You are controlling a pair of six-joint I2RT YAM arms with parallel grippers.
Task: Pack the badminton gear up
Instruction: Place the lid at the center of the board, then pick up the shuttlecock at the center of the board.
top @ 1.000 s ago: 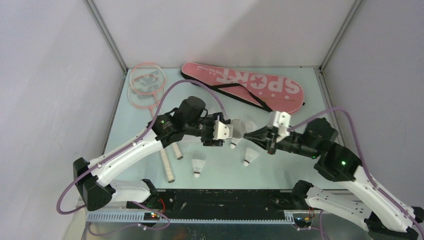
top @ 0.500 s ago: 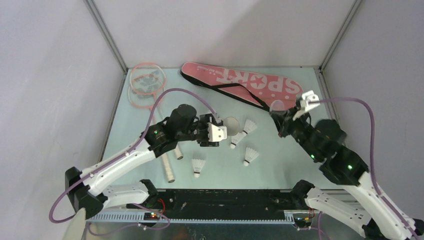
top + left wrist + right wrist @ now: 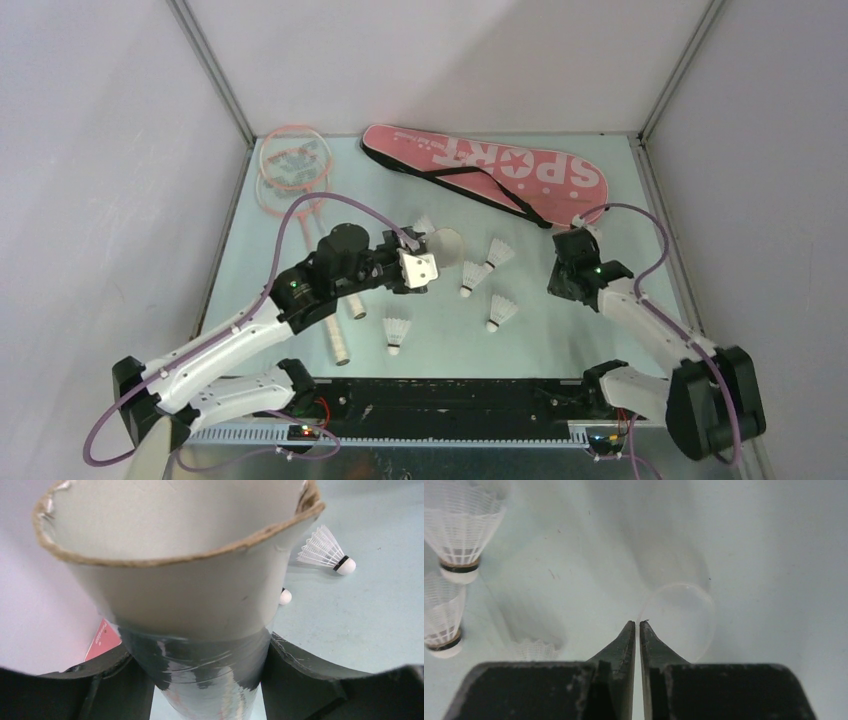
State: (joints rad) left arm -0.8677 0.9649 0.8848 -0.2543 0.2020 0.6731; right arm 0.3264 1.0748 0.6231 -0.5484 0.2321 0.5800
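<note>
My left gripper (image 3: 432,256) is shut on the long white tube (image 3: 446,243), whose open cardboard mouth fills the left wrist view (image 3: 190,580). My right gripper (image 3: 566,279) is low over the table at the right. It is just opening at the rim of a clear round cap (image 3: 680,620). Several white plastic shuttlecocks lie between the arms, among them one at the centre (image 3: 497,251), one nearer (image 3: 501,311) and one by the left arm (image 3: 397,331). Two pink rackets (image 3: 290,168) lie at the far left. The pink "SPORT" bag (image 3: 490,165) lies along the back.
The racket handles (image 3: 338,335) run under the left arm towards the near edge. Grey walls close in the table on three sides. Three shuttlecocks (image 3: 461,530) sit at the left of the right wrist view, close to the fingers.
My right gripper left the tube's mouth with the clear cap, rose, then dropped low over the table at the right. My left arm drew the tube back a little to the left.
</note>
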